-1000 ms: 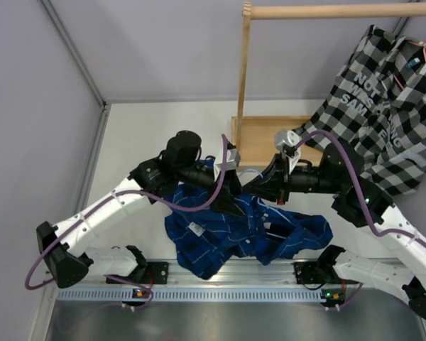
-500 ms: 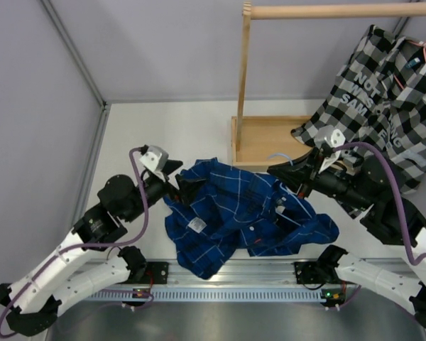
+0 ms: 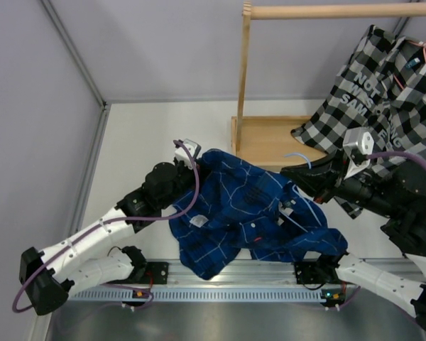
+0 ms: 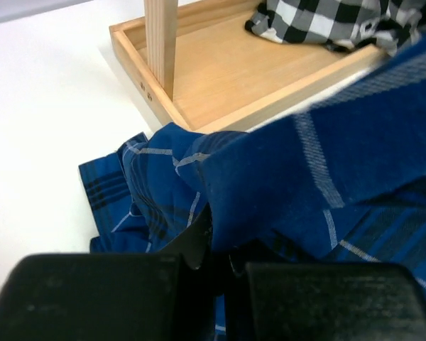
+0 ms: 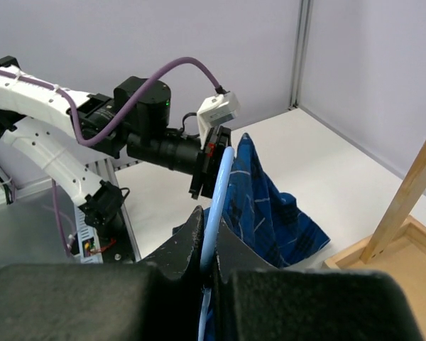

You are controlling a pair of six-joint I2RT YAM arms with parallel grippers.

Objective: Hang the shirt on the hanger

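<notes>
Shirt (image 3: 245, 213) lies bunched mid-counter (image 3: 149, 128), at 6 o'clock of the wooden rack base (image 3: 266, 138). Most of it rests on the surface, but the 10 o'clock corner is lifted.

Left gripper (image 3: 201, 160) is at that corner, with its fingers (image 4: 193, 247) pinched tight on a fold of the blue cloth. The left wrist view shows the fabric draping up and over from the pinch.

Right gripper (image 3: 292, 172) is at the shirt's 2 o'clock edge, pointing toward 9 o'clock. Its fingers are closed narrow on the hanger (image 5: 214, 192), and the pale-blue bar runs up between them toward the raised cloth. Most of the hanger frame is hidden. I can't tell whether any of it is inside the shirt yet, so judging the task as not done.

The checked shirt (image 3: 383, 92) hangs from the rack rod (image 3: 341, 11) at 1 o'clock and is not involved.

Handling, as a judgement:
- **Shirt:** light, soft and floppy. It will sag and fold wherever it is unsupported, and it will likely slide on the smooth hanger arm.
- **Where to hold the shirt:** at the collar or shoulder seam, to keep the neck opening wide. Avoid the hem and sleeve.
- **Hanger:** thin, stiff and light, and it may twist in a narrow pinch. Hold it near the neck, below the hook.
- **Risk:** the hanger tip could snag a sleeve or the placket.
</notes>
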